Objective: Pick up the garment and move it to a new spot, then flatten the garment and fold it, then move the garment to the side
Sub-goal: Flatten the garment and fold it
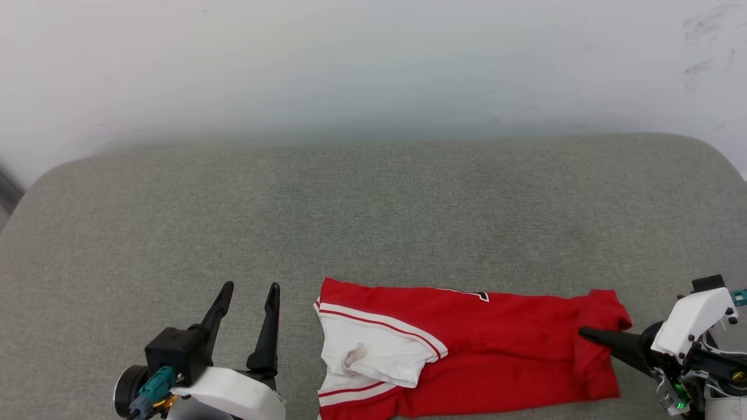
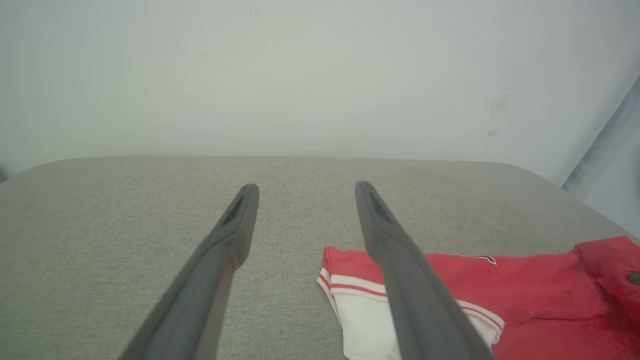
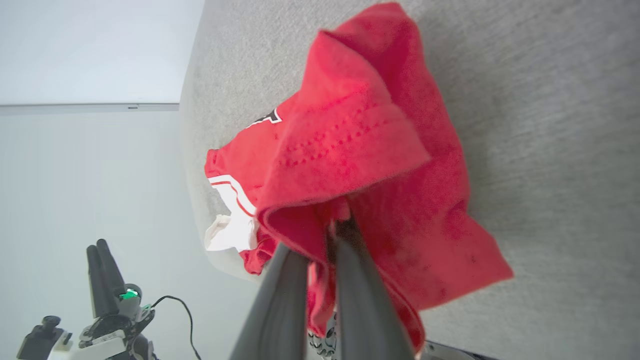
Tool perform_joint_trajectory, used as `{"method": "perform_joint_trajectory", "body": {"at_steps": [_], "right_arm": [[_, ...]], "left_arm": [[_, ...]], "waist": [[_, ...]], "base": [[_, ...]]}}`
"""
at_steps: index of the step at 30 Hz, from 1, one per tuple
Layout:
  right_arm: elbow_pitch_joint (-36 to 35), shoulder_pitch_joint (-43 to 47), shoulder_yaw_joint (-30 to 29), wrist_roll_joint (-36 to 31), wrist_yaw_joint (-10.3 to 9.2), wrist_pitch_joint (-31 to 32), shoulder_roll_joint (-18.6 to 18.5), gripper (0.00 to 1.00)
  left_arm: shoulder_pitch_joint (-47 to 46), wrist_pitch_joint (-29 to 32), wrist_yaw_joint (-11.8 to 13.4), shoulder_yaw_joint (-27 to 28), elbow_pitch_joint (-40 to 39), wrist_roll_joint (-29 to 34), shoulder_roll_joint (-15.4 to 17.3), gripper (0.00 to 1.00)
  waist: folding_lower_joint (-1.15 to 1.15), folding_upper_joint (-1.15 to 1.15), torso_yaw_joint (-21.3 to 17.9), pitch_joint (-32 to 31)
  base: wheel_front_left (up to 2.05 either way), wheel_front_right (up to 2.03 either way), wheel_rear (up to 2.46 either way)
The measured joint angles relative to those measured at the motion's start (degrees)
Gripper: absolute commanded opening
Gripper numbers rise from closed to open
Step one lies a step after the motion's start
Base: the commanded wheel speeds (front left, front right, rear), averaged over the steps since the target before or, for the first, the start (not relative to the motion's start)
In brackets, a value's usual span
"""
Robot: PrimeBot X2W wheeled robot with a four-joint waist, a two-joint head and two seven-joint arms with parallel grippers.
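Left gripper (image 1: 251, 286): two long dark tapering fingers, black block base.
Left wrist: white rounded shell (image 1: 233, 396); teal connector (image 1: 153, 387); brass fitting.
Right gripper (image 1: 583, 333): dark pointed fingers; white angular housing (image 1: 694, 318), dark screws.
Right wrist: green light (image 1: 679, 403), teal plug (image 1: 740, 296).
Cable (image 3: 175, 300): thin, black, looping.

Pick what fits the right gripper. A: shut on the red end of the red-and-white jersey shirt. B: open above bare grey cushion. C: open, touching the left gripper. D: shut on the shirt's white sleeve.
A: the right gripper has its dark fingers pinched on a raised red fold of the thin red jersey shirt, away from its white sleeve.
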Motion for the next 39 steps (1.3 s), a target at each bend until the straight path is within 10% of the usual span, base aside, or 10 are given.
{"method": "perform_joint_trajectory", "body": {"at_steps": [5, 11, 21, 22, 23, 24, 39], "right_arm": [[4.17, -0.98, 5.25, 12.91, 0.0, 0.77, 0.01, 0.0], [8.05, -2.77, 26.04, 30.52, 0.0, -8.53, 0.32, 0.0], [8.54, -5.64, 47.71, 35.57, 0.0, -21.89, 0.38, 0.0], [8.9, -6.05, 49.02, 35.2, 0.0, -23.19, 0.38, 0.17], [9.06, -6.35, 50.18, 34.97, 0.0, -24.23, 0.38, 0.71], [9.22, -6.64, 51.22, 35.07, 0.0, -24.77, 0.37, 1.0], [1.01, -11.31, 64.03, 14.32, 0.0, -43.13, -7.2, 1.0]], "left_arm": [[-0.21, 0.45, -0.44, -0.71, -0.02, 0.07, -0.03, 1.0], [-2.18, 1.0, -1.32, -1.85, 0.35, 0.45, -0.66, 1.0], [-4.17, 0.79, -2.13, -2.7, 1.53, 0.48, -1.79, 1.0], [-4.38, 0.67, -2.31, -2.7, 1.7, 0.48, -1.89, 1.0], [-4.61, 0.6, -2.35, -2.68, 1.89, 0.48, -2.0, 1.0], [-4.76, 0.52, -2.47, -2.66, 2.08, 0.47, -2.1, 1.0], [-4.61, -0.65, -1.97, -2.02, 4.02, -0.1, -2.75, 1.0]], "waist": [[0.0, 0.0, 1.01, 0.01], [0.0, 0.0, 3.46, 1.13], [0.0, 0.0, 6.58, 3.42], [0.0, 0.0, 6.77, 3.73], [0.0, 0.0, 6.94, 4.03], [0.0, 0.0, 7.07, 4.29], [0.0, 0.0, 4.83, 3.6]], "base": [[0.0, 0.0, 0.0], [0.0, 0.0, 0.0], [0.0, 0.0, 0.0], [0.0, 0.0, 0.0], [0.0, 0.0, 0.0], [0.0, 0.0, 0.0], [0.0, 0.0, 0.0]]}}
